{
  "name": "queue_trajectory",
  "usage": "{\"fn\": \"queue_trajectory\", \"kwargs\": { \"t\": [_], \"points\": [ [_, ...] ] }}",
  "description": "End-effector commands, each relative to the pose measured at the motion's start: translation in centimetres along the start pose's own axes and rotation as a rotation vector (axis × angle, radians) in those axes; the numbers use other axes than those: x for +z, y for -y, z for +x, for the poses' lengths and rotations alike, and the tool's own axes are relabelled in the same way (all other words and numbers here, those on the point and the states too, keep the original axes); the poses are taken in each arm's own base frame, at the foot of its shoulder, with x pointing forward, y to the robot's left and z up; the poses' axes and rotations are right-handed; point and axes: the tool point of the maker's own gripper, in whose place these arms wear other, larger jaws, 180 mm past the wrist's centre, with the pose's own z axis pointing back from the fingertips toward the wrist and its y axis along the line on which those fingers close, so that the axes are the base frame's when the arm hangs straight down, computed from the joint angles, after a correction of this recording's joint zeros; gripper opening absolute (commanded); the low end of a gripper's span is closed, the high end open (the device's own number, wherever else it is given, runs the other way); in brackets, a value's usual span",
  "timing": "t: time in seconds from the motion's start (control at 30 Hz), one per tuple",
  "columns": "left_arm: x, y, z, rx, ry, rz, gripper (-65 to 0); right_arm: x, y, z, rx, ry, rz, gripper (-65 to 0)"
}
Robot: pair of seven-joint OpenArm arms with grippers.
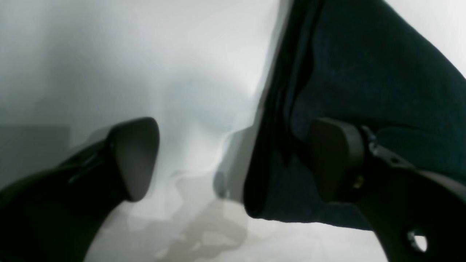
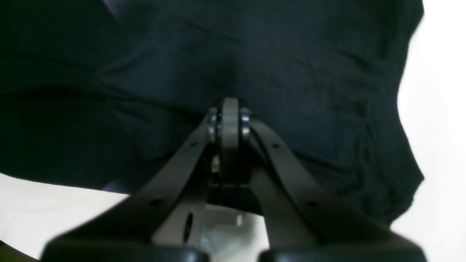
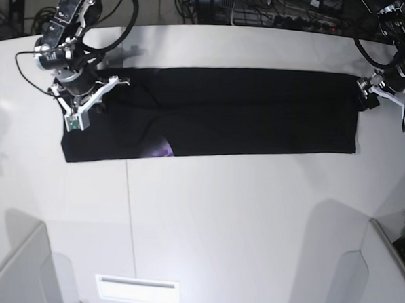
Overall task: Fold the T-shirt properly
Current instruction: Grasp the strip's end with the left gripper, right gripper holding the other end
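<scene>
Black T-shirt (image 3: 259, 110) lay in a long folded band on the white table (image 3: 253, 222). Left gripper (image 1: 233, 156) stood wide open, holding nothing (cloth edge between its jaws); right gripper (image 2: 230, 120) was pinched shut on the shirt. Lifting both ends evenly would likely have kept the next fold square.

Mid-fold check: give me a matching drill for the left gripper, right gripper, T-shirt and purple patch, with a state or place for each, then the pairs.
1. left gripper
2. right gripper
3. T-shirt
4. purple patch

A. shut against black cloth
B. peeking out at the near hem
C. jaws apart, cloth edge between them
D. long band across the table

Pairs: 1-C, 2-A, 3-D, 4-B
</scene>
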Motion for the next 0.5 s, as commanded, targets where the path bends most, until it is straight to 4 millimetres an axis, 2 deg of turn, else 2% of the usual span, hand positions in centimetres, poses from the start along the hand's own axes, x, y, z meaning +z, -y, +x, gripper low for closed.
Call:
{"fn": "queue_trajectory", "kwargs": {
  "t": [0.0, 0.1, 0.2, 0.33, 0.47],
  "points": [
    [0.0, 0.7, 1.1, -0.043, 0.015, -0.018, -2.0, 0.3, -0.1, 1.0, 0.009, 0.041, -0.001, -65.0],
    [-1.0, 2.3, 0.3, -0.092, -0.03, -0.052, -2.1, 0.3, -0.3, 0.9, 0.002, 0.039, 0.004, -65.0],
    [-1.3, 2.7, 0.1, -0.097, -0.039, -0.061, -3.6, 0.3, -0.3, 0.8, 0.001, 0.036, 0.004, -65.0],
    [-1.8, 3.0, 0.5, -0.089, -0.035, -0.071, -14.8, 0.3, -0.3, 0.7, 0.001, 0.034, 0.004, -65.0],
    [-2.8, 2.8, -0.3, -0.051, -0.067, -0.083, -25.8, 0.4, -0.3, 0.5, 0.0, 0.033, 0.004, -65.0]
  ]
}}
